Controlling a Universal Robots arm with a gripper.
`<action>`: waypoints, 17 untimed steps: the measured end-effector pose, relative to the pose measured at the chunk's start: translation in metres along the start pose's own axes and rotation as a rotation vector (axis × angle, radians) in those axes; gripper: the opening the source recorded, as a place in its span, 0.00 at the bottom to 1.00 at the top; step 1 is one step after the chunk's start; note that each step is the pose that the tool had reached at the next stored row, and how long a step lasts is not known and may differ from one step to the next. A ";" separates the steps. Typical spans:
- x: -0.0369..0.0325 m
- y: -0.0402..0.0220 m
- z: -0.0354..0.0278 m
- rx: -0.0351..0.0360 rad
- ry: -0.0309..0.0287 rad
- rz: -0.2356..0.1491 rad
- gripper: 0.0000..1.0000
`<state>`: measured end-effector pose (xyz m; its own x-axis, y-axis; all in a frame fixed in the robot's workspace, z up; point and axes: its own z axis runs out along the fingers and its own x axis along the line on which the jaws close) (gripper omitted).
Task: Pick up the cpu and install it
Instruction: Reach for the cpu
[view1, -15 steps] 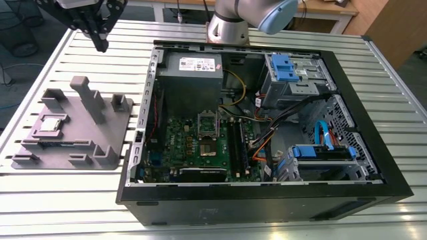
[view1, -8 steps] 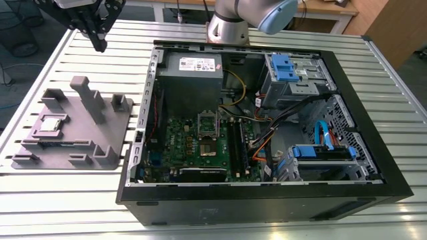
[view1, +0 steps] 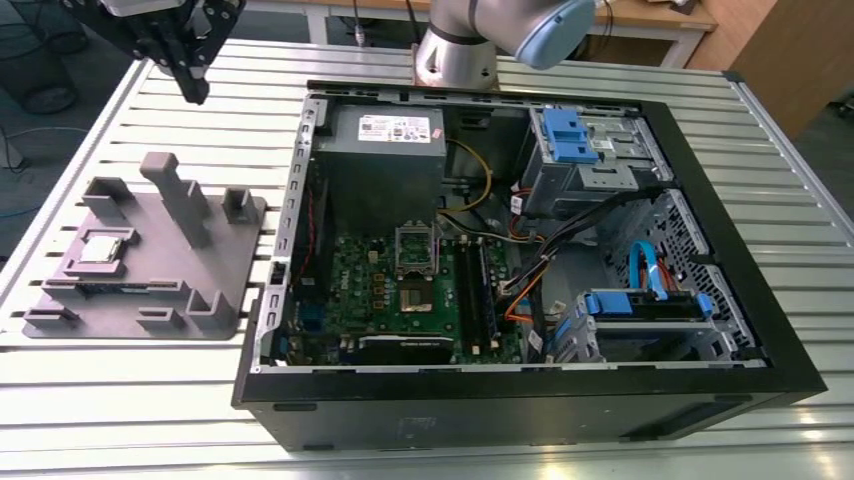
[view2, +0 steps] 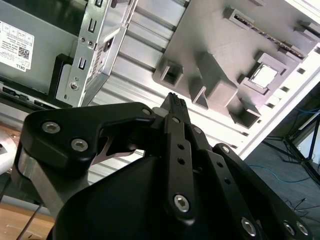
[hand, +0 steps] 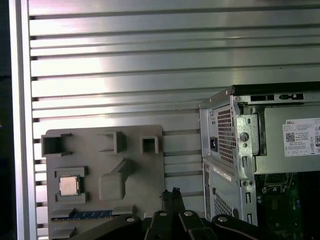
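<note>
A slatted aluminium table (view1: 160, 400) carries an open desktop computer case (view1: 534, 405) lying on its side, filling the table's middle and the exterior view's right. Inside, a green motherboard (view1: 354, 290) shows a dark rectangular CPU socket frame (view1: 416, 255), with a grey power supply (view1: 387, 135) beyond it.

Along the table's edge on the exterior view's left lies a grey moulded fixture tray (view1: 247, 250). The cpu (view1: 104, 247), a small square chip with a pale metal lid, sits flat in a square recess of that tray. A narrow memory stick (view1: 127, 290) lies in a slot just beside it.

The black gripper (view1: 198, 92) hangs in the air above the table's far corner on the exterior view's left, well apart from the cpu. Its jaws are drawn together to a narrow point and carry nothing.
</note>
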<state>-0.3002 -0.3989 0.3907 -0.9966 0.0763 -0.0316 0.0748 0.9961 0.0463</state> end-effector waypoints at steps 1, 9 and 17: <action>0.0011 -0.0001 0.0000 0.0000 0.0000 0.000 0.11; 0.0136 -0.0011 0.0000 0.0000 -0.0005 0.000 0.11; 0.0303 -0.0024 0.0004 -0.0001 -0.0008 0.000 0.11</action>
<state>-0.3306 -0.3990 0.3893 -0.9966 0.0762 -0.0324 0.0746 0.9961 0.0464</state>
